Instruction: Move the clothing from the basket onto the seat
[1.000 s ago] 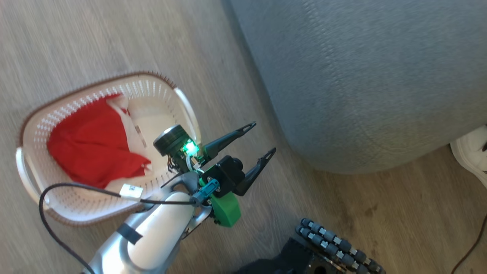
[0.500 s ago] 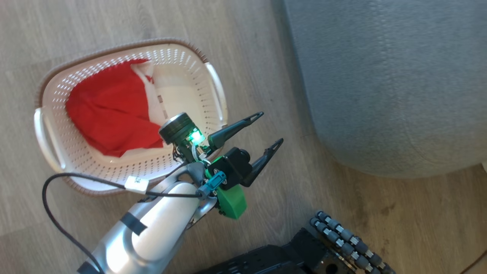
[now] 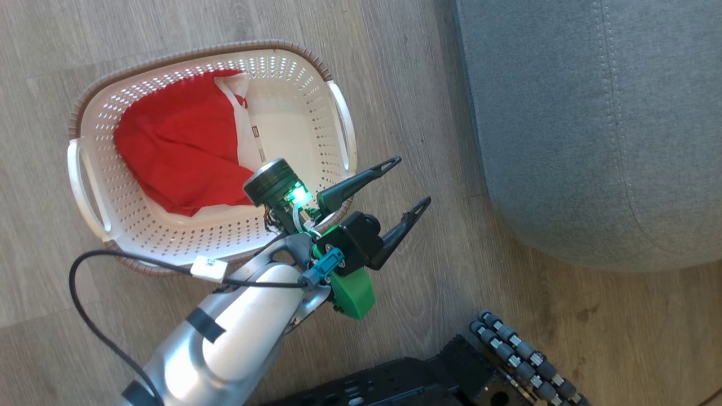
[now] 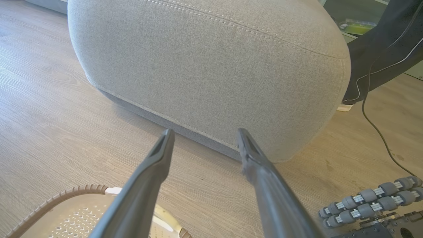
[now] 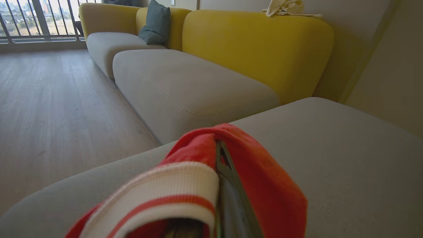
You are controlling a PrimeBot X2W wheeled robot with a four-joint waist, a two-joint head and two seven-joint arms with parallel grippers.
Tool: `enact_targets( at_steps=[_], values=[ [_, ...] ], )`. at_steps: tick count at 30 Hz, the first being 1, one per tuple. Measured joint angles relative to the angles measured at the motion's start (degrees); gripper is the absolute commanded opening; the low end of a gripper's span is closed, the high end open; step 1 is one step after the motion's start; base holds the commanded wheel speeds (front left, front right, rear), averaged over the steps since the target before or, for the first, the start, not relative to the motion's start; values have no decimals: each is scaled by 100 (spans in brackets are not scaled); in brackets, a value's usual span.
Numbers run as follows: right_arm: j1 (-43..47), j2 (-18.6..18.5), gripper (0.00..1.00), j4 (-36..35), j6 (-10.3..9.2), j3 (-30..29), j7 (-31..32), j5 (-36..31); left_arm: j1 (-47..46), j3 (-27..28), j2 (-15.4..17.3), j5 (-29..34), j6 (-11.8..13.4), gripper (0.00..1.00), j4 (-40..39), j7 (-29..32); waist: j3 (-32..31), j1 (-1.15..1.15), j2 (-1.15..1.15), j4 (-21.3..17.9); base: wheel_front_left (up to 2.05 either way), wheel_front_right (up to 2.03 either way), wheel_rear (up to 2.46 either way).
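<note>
Your left gripper (image 3: 409,181): fingers spread wide, nothing between them, over the wood floor (image 3: 428,113), just beside the cream perforated plastic basket (image 3: 186,239) with its brown rim. The tips point toward the grey upholstered seat cushion (image 3: 592,141), away from the load. One red fabric garment (image 3: 175,152) lies bunched in the basket, behind and left of those fingers, with no clear long axis. Your right gripper (image 5: 220,147): fingers clenched on a second red garment (image 5: 264,185) with a striped cuff, over the seat. The left arm is nearer the basket and likely must swing back.
</note>
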Motion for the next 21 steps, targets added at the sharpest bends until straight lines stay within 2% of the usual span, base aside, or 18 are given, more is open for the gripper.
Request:
enact_targets(
  at_steps=[7,17,18,19,21],
  values=[
    [-232,-68,0,923,0,-46,122,-69,-16,0,-9,0,-2,100,10,0,11,0,0,24,0,0,0],
    [-203,12,0,1148,0,323,923,-38,-59,105,-79,-90,26,100,-92,0,-28,0,0,0,0,0,0],
    [-200,20,17,1156,0,322,999,19,-59,120,-90,-90,26,100,-97,0,-43,0,0,-3,0,0,0],
    [-199,23,100,1162,0,321,1046,70,-59,135,-97,-91,26,100,-104,0,-60,0,0,-6,0,0,0],
    [-196,24,100,1173,0,291,1163,214,-59,163,-116,-91,26,100,-111,0,-104,0,0,-11,0,0,0]
  ],
)
